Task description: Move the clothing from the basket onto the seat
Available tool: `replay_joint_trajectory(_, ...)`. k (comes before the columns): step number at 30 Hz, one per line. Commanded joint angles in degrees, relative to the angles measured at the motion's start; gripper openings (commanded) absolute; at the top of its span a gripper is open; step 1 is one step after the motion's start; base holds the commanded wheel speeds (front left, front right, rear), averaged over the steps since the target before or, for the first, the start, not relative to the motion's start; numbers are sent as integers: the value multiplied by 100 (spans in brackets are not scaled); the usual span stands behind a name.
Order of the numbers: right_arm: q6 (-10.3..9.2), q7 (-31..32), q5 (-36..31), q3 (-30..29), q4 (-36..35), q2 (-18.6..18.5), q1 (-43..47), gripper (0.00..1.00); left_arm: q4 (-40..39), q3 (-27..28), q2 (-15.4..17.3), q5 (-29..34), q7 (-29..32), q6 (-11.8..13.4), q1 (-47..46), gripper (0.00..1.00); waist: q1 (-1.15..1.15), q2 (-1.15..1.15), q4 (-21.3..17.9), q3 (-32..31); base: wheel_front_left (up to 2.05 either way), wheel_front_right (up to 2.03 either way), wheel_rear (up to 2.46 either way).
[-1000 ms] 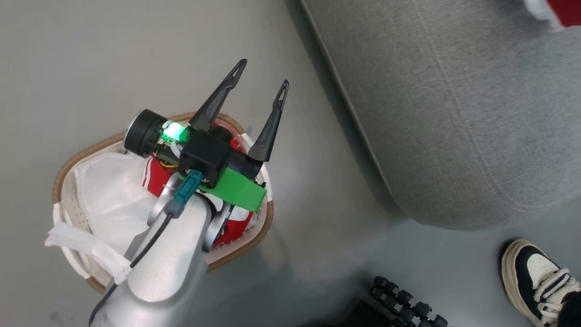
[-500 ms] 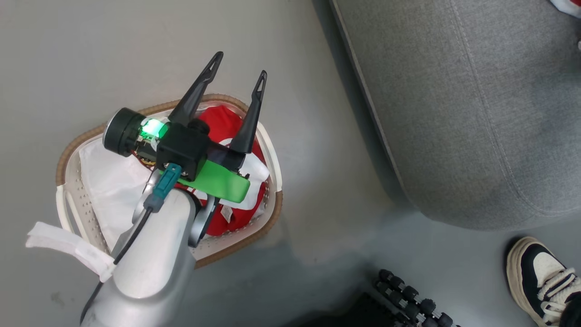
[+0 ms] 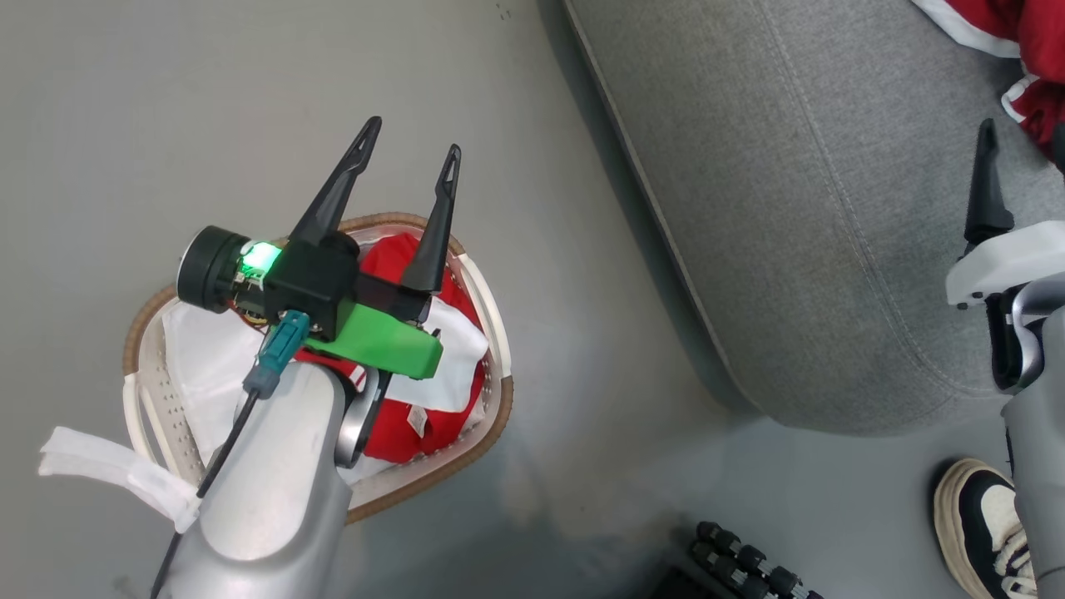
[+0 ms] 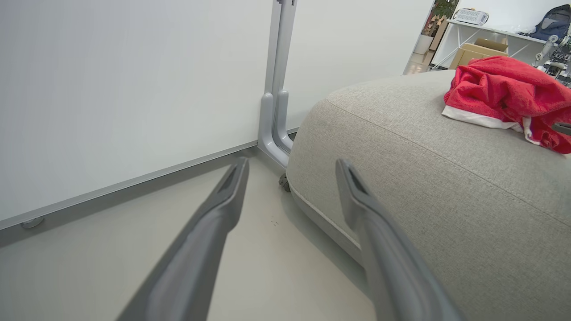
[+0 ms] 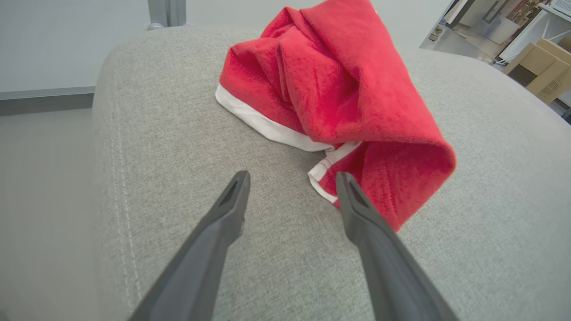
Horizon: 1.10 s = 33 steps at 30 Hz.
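Observation:
The cream basket (image 3: pixel 491 399) stands on the floor left of the seat (image 3: pixel 790 208). It holds a red garment with white panels (image 3: pixel 391 433) on a white sheet (image 3: pixel 200 366). My left gripper (image 3: pixel 411 138) hovers above the basket, open and empty, fingers pointing past its far rim. In the left wrist view the left gripper (image 4: pixel 292 162) looks at the floor and the seat's corner (image 4: pixel 424 178). Another red garment with white trim (image 5: pixel 339 89) lies crumpled on the seat (image 5: pixel 178 133). My right gripper (image 5: pixel 292 176) stands open just short of that garment, its right finger beside the hem.
A person's black-and-white shoe (image 3: pixel 982 524) stands on the floor at the lower right, near a row of black rollers (image 3: pixel 749 557). A white wall panel with a grey post (image 4: pixel 276 89) stands behind the seat. Bare grey floor lies between basket and seat.
The head camera has shifted. My right gripper and forearm have come into view at the right edge over the seat. My left gripper stays open above the basket.

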Motion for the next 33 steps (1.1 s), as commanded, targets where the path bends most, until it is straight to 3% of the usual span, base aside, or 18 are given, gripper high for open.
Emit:
replay_joint_trajectory(1,-8,-13,36,152,-122,-22,101,100,-28,79,-12,-18,-3,30,91,100,0,0,64,-216,0,0,0)
replay_joint_trajectory(15,-7,-13,429,1483,-1005,265,403,100,24,846,-176,-93,-3,215,572,100,0,0,835,-972,0,0,0)
replay_joint_trajectory(25,-8,-13,449,1867,-1167,477,765,100,191,1630,-219,-118,-3,460,1084,100,0,0,1502,-1532,0,0,0)
replay_joint_trajectory(33,-7,-13,436,1810,-1064,652,1228,100,335,2187,-232,-52,-3,501,1616,100,0,0,1673,-2009,0,0,0)
